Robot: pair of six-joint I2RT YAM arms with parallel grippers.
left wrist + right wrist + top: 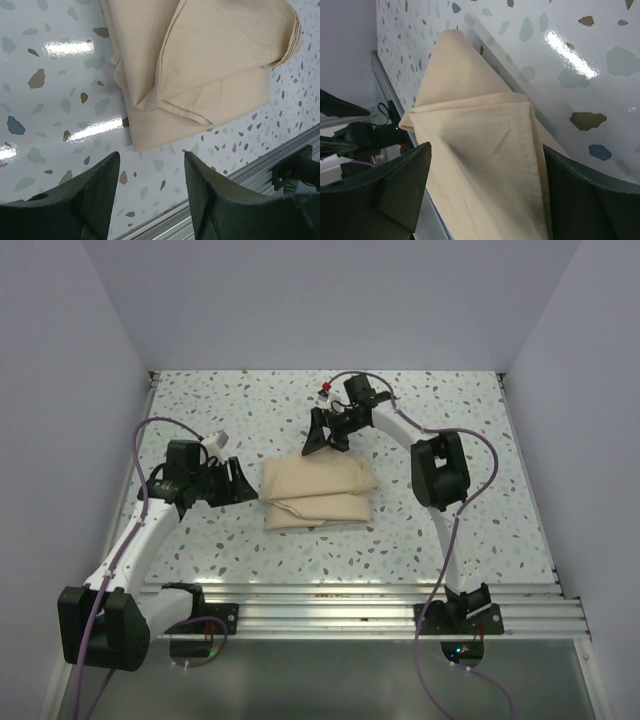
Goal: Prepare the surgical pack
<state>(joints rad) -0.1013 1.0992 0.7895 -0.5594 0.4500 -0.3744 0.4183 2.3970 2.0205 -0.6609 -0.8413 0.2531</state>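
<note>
Right gripper (486, 150) first: its jaws are spread wide and it's sitting right over the middle of the surgical pack's far edge. In its wrist view the tan cloth fills the gap from one finger to the other, the hemmed edge running up against the right-hand finger (580, 195). The fabric there looks uncrushed, so nothing is pinched or lifted. Over to the left gripper (150, 185): jaws partly apart, bare tabletop showing between the two dark fingers, nothing held. It's parked just beside the pack's left edge, close but apart from it. Quick count: two arms, two grippers, one pack, and that's all on the speckled table (450, 530). The pack lies flat in the middle of the table, between the two grippers. It's a tan, kraft-coloured sheet folded down into a small rectangular parcel. Layers are stacked on top of each other, with one flap crossing the top on a diagonal and a lower layer poking out along the near side. The folds are soft and slightly uneven, and the corners are rounded rather than crisp.
</note>
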